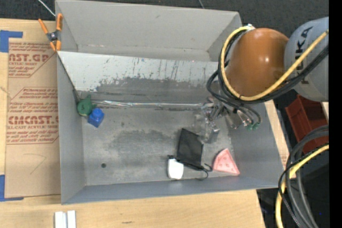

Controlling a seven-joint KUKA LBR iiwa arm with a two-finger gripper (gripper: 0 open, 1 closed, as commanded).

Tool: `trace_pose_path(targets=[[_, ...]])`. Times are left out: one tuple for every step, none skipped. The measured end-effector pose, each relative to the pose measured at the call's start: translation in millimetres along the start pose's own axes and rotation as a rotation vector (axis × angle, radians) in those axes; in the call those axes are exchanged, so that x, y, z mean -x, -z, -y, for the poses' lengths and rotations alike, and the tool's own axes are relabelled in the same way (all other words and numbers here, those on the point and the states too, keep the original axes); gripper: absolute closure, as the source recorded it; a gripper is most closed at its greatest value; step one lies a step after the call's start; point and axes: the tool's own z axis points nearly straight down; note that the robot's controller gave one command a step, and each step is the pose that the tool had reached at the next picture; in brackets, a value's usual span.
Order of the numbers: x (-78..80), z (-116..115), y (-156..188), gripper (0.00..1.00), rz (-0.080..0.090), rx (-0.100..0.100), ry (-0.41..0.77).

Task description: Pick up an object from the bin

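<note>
Gripper (pixel 209 124), open or closed cannot be told, is low over the bin (pixel 133 34) floor just beside a black flat pouch (pixel 189 148) near the lower-right corner, flanked by a white block (pixel 175 169) and a pink triangle (pixel 226 163).

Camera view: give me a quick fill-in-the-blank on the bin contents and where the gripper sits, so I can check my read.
1. In the right half of the bin, the gripper hangs nearest to a ____ flat object.
2. The pink object just right of that flat object is shaped like a ____.
3. At the bin's left side, a green object touches a ____ block.

Missing words: black; triangle; blue.
</note>
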Motion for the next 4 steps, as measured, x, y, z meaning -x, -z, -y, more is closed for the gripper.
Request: trace_pose_path(targets=[[0.0,0,0,0.0,0.0,0.0,0.0],[0.0,0,0,0.0,0.0,0.001,0.0],[5.0,8,-54,0.0,0.003,-0.002,0.434],[-7.7,17,-84,0.0,0.002,0.002,0.402]])
